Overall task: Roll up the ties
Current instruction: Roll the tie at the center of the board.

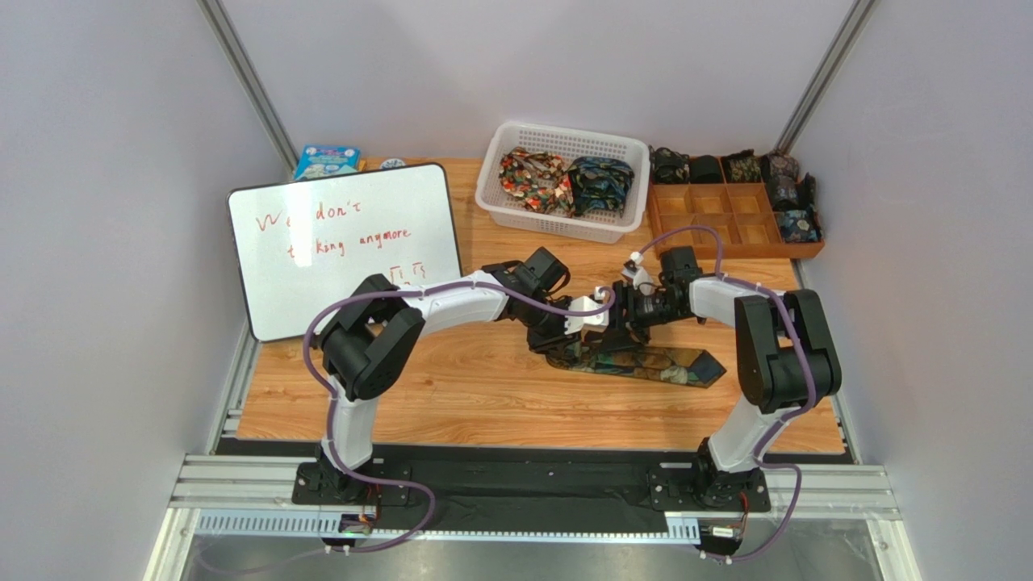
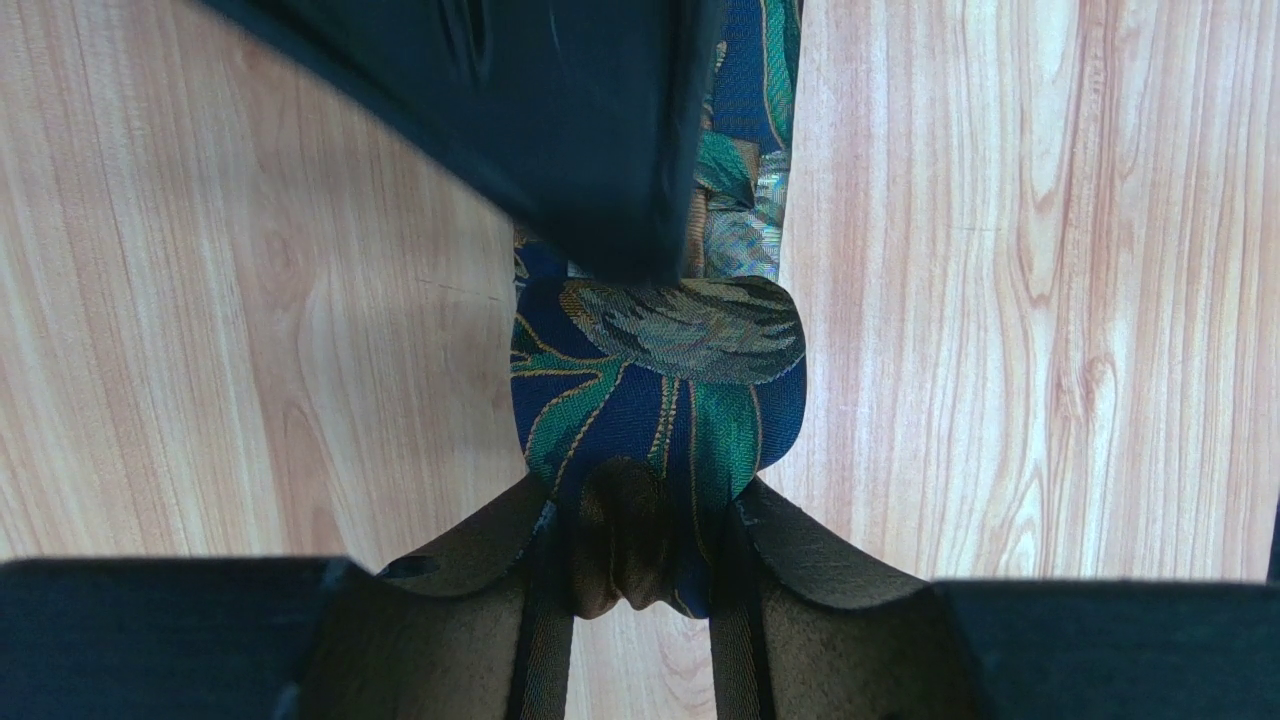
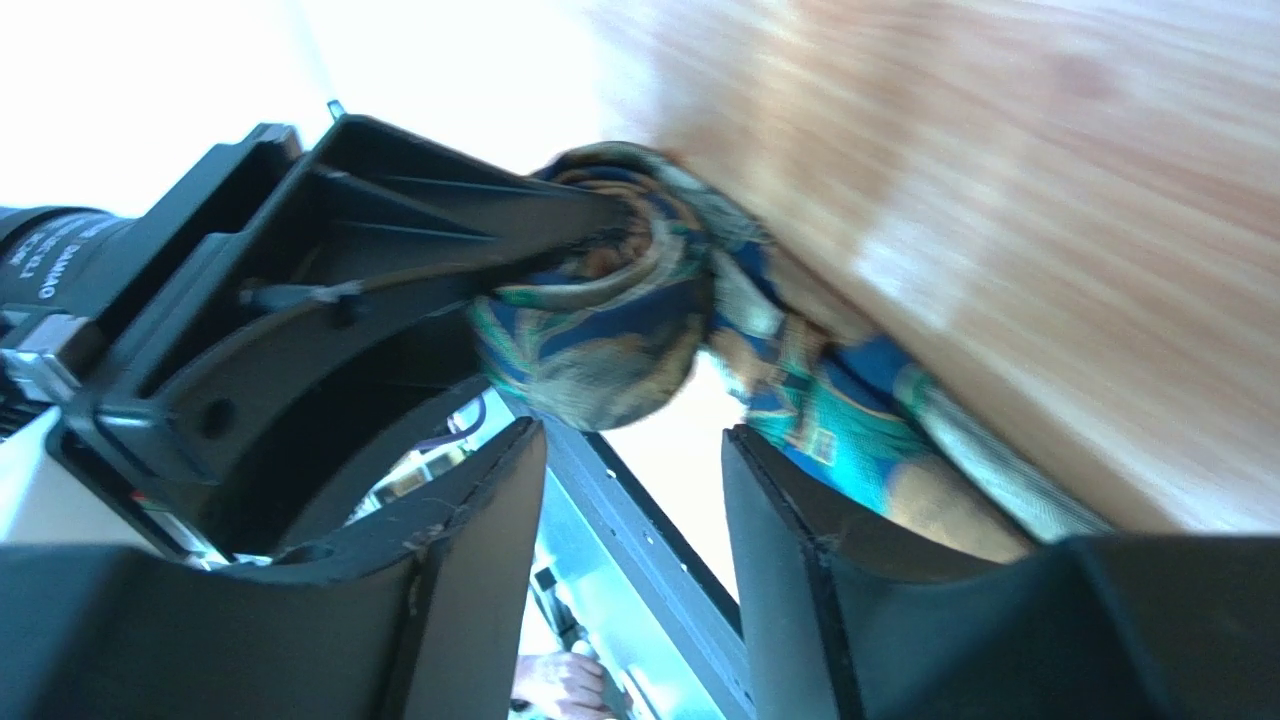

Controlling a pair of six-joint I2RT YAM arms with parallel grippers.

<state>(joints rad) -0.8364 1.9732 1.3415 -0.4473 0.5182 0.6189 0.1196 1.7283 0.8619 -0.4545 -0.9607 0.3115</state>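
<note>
A dark blue tie with a green and gold pattern [image 1: 655,361] lies across the middle of the wooden table, its wide end pointing right. Its left end is wound into a small roll [image 2: 661,368]. My left gripper [image 2: 646,518] is shut on that roll, the fabric pinched between both fingers. It shows at the table's centre in the top view [image 1: 604,317]. My right gripper [image 3: 631,438] is open and empty, its fingertips just short of the roll [image 3: 601,323]. In the top view it [image 1: 633,305] faces the left gripper closely. The roll itself is hidden there by the grippers.
A white slotted basket [image 1: 552,224] at the back holds two bunched ties [image 1: 534,179]. A brown compartment tray [image 1: 728,220] at the back right holds several small rolled ties [image 1: 794,182]. A whiteboard [image 1: 346,248] leans at the left, with a blue box [image 1: 327,160] behind it.
</note>
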